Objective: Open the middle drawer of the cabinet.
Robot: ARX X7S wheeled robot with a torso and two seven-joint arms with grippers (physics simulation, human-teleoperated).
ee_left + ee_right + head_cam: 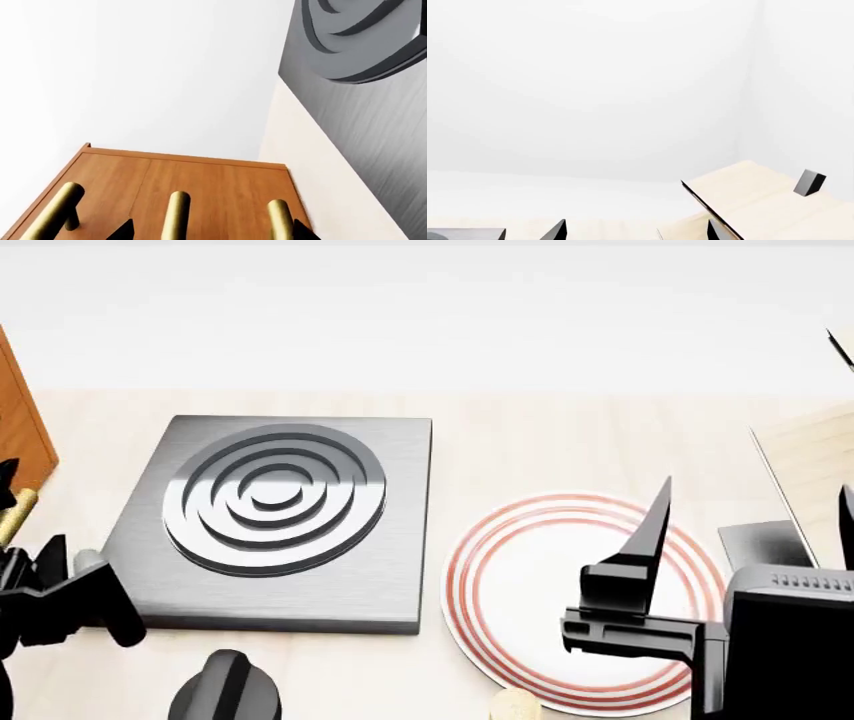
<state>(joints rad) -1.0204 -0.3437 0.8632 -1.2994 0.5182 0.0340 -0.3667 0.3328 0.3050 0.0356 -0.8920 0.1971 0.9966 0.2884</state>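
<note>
**Operator:** Where is the cabinet from where you stand?

**Me:** The cabinet [200,175] is at my far left. The head view catches only a strip of its orange-brown side at the edge of the frame, with a bit of brass below it. It stands on the pale counter [307,165], beside the black hob [274,500].

**Operator:** And the middle drawer?

**Me:** My left wrist camera looks straight at the drawer fronts. Three brass bars show side by side. The middle drawer [187,180] is the panel between the two thin seams, and its handle [175,215] is the centre bar. All three fronts look flush, so that drawer is not out.

**Operator:** What about your left pincer?

**Me:** My left pincer [212,234] is spread wide and holds nothing. Only the two black fingertips [123,230] show at the edge of that view, and the centre bar appears between them. I cannot tell whether either tip touches the brass.

**Operator:** And the right one?

**Me:** My right pincer [754,530] is also wide open and empty. It is raised over the red-ringed plate [534,570], with its fingers pointing up. Its wrist camera sees mostly white wall, plus a pale wooden box [760,195] with a small dark block [809,182] on it. That arm is well apart from the cabinet.
</note>
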